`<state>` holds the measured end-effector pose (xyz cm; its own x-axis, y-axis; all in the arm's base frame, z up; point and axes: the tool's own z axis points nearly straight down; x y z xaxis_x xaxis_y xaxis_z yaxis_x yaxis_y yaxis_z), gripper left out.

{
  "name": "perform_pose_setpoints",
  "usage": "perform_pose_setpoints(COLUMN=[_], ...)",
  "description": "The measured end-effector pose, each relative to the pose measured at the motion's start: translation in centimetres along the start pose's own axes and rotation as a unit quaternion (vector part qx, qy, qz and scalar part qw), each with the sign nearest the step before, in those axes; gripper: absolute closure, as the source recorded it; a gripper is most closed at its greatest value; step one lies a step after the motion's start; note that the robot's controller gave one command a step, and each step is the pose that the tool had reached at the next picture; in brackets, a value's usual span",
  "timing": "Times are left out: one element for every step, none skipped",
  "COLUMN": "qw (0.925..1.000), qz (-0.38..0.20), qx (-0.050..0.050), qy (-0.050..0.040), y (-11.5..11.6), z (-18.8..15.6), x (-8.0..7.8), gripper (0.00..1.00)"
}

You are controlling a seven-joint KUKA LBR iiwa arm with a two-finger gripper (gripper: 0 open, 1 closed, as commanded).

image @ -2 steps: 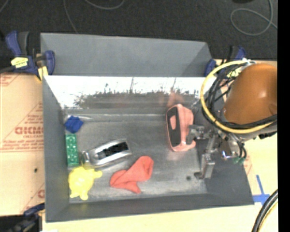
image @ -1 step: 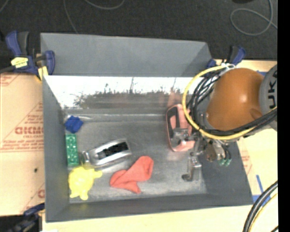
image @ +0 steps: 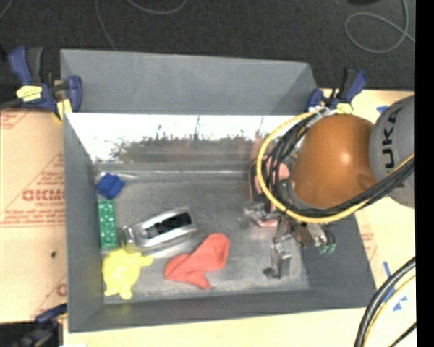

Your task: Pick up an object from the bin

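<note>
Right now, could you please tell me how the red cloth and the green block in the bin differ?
The red cloth is crumpled and soft-looking; the green block is a straight, studded bar. The cloth lies mid-floor, nearer the gripper; the block lies along the view's left wall. Both rest on the bin floor, untouched.

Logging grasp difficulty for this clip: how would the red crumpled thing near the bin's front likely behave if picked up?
The red thing looks like soft cloth, folded and uneven, so it would probably sag rather than hold shape. It lies flat, so rolling seems unlikely. It looks thin, so likely light.
</note>
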<state>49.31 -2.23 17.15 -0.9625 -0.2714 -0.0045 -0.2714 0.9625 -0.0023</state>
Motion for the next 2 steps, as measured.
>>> perform_pose_setpoints(qw=[0.9976,0.9962], qz=[0.069,0.088], qx=[0.000,0.000], qy=[-0.0005,-0.0014], y=[2.4,3.5], z=[2.3,3.9], x=[-1.5,-2.8], gripper=[0.00,0.00])
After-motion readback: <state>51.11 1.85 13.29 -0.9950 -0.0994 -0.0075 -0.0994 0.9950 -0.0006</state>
